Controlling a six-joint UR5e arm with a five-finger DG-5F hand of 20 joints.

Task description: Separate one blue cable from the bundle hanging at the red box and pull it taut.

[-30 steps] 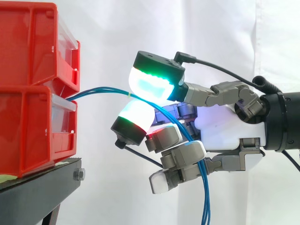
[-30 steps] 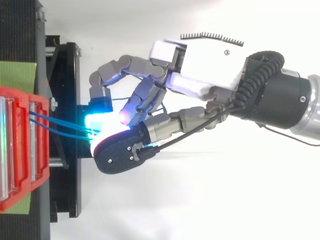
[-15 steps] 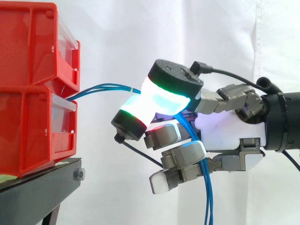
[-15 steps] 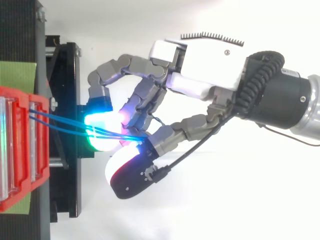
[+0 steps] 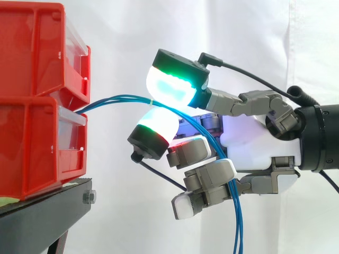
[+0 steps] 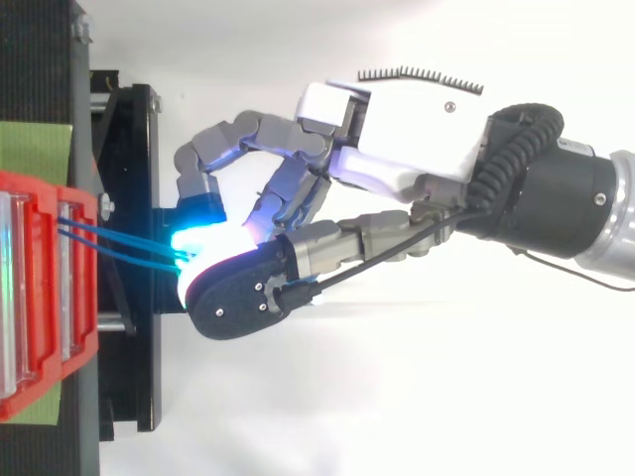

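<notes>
The thumb pad is seen rolled back up over the blue cables, which appear held together in the curled hand, so none is separated yet.

Those thin blue cables poke out the front of the lower red box, arc over side by side, then droop slack straight down.

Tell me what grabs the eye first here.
The hand at centre stands out, its glowing fingers curled round the blue cables. The cables arc out of the stacked red bins at left, pass between the upper fingers, then hang down toward the bottom edge.
</notes>
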